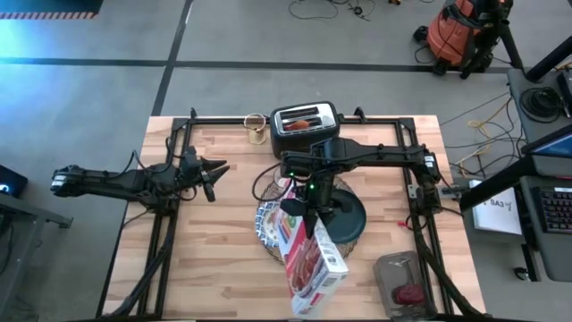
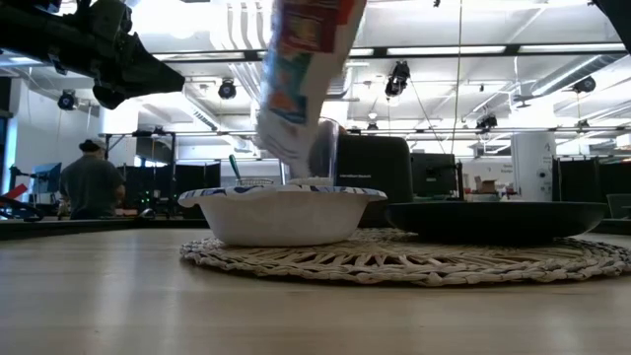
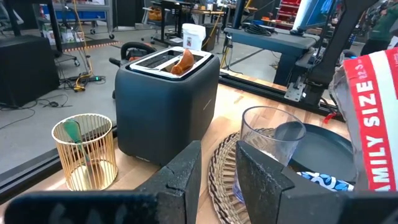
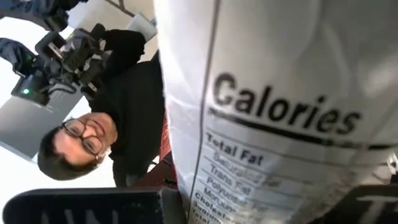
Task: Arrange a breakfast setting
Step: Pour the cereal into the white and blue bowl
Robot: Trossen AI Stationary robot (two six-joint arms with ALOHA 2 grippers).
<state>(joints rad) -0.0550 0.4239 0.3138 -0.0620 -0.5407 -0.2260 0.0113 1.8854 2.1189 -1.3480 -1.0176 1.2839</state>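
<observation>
At frame centre, right gripper (image 1: 304, 213) clamps a tilted red-and-white cardboard cereal box (image 1: 308, 259) over the blue-and-white patterned bowl (image 2: 281, 212), evidently for pouring; left gripper (image 1: 214, 168) waits slightly parted, empty.

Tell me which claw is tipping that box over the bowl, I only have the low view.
Observer: The right claw, by the high view. It grips the cereal box above the bowl.
Operator: Where's the other one?
Observer: The left claw hovers open, left of the placemat, holding nothing.
Operator: Anything in the toaster?
Observer: Yes. The left wrist view shows a brown piece sticking out of the toaster.
</observation>
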